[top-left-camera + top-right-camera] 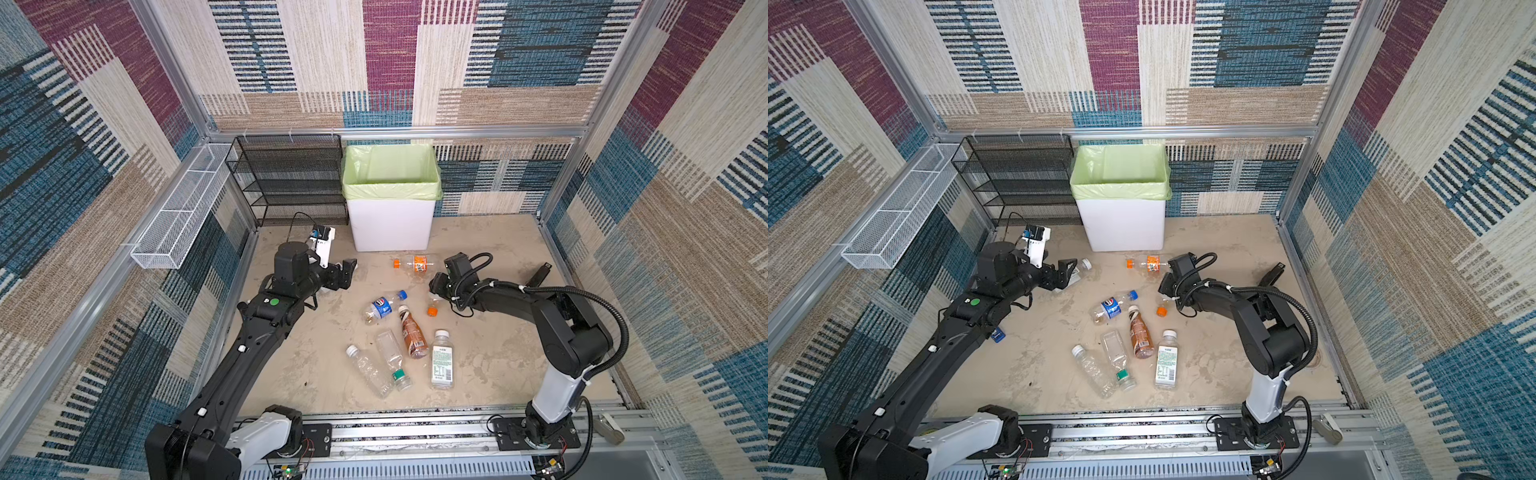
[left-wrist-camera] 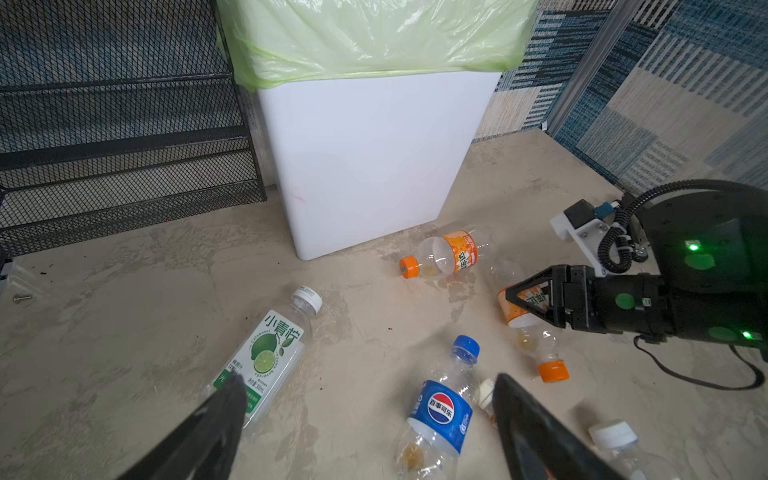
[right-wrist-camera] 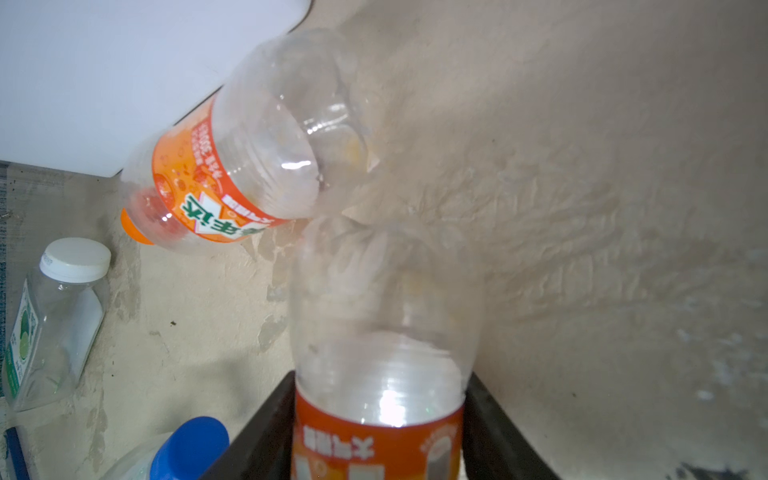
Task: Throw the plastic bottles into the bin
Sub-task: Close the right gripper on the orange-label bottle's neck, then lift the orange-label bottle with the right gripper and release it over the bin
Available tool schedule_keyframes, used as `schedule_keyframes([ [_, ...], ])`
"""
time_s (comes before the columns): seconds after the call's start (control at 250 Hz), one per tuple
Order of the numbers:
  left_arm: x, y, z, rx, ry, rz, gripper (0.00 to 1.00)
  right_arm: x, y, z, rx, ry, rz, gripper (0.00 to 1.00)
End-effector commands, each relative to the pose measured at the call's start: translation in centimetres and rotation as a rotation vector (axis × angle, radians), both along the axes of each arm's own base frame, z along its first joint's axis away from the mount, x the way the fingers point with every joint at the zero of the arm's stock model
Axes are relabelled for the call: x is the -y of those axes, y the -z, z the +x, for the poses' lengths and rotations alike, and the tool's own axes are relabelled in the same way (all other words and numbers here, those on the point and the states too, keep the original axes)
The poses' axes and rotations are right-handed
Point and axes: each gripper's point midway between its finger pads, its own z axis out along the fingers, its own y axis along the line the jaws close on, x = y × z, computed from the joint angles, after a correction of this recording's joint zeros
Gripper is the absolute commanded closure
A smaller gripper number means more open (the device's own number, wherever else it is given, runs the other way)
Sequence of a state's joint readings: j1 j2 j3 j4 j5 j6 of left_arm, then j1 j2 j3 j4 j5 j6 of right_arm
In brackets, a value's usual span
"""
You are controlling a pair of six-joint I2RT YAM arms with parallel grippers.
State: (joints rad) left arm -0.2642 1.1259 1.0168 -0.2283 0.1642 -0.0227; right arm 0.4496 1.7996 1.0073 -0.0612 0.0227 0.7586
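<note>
The fingers point(image 3: 266, 432) of the right gripper point(image 3: 380, 380) are pressed against both sides of an orange-labelled bottle point(image 3: 378, 444), just right of centre in both top views, so a grasp on its label band is judged to be made; whether it is raised off the floor point(image 1: 498, 332) cannot be told. The left gripper point(image 2: 365, 380) is spread wide and empty, left of centre; a blue-labelled bottle point(image 2: 440, 411) is seen between its fingers and a lime-labelled bottle point(image 2: 270, 353) beside one.

A second orange bottle point(image 1: 419, 264) lies just in front of the bin point(image 1: 390, 226), at upper centre in both top views; no bottle is seen in the visible part of its green liner point(image 1: 390, 166). The task is judged barely begun; eight bottles are counted outside the bin, among them a brown-filled bottle point(image 1: 412, 336) at centre.

The grasped bottle is clear, orange-capped and nearly empty.
</note>
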Motion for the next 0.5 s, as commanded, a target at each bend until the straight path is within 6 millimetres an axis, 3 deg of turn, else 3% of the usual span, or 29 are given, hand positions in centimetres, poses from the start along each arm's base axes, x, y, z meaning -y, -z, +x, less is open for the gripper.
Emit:
schedule_keyframes([
  [0.0,0.2,-0.2,0.0,0.004,0.006,-0.014,0.07,0.3,-0.4,0.1,0.021,0.005,-0.016,0.50],
  [0.096,0.2,-0.2,0.0,0.004,0.007,-0.016,0.08,0.5,-1.4,0.2,0.045,0.005,-0.020,0.51],
  [0.22,0.2,-0.2,0.0,0.002,0.008,-0.019,0.07,0.7,-4.0,0.4,0.117,-0.008,-0.028,0.52],
  [0.496,0.5,0.2,0.2,-0.006,0.015,-0.025,0.08,2.7,-13.4,0.4,0.382,-0.010,-0.097,0.51],
])
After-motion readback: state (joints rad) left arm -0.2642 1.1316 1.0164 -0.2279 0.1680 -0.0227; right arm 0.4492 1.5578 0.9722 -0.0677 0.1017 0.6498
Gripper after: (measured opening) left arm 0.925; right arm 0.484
